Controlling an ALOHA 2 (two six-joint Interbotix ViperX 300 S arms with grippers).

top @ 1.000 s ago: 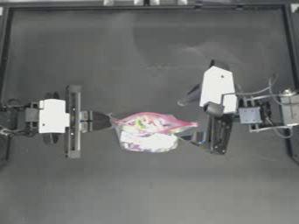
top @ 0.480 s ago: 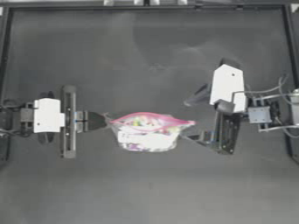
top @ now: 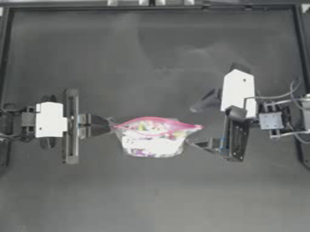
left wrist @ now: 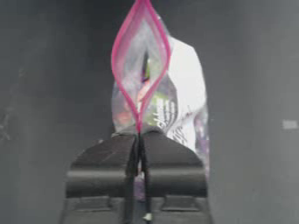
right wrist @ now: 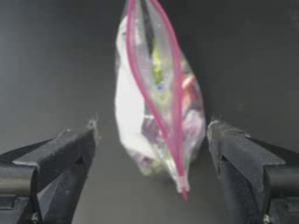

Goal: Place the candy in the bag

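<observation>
Left gripper clenched on the zip bag's 9 o'clock corner, table centre; right gripper released, astride the 3 o'clock corner; yellow-green candy inside; keep the seal taut and level.

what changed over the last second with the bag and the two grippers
The right gripper, already open around the bag's right end, backed off to the right; its jaws now stand open on either side of that corner, apart from it. The left gripper stayed shut on the bag's left end, and the bag's mouth stayed slightly open.
</observation>
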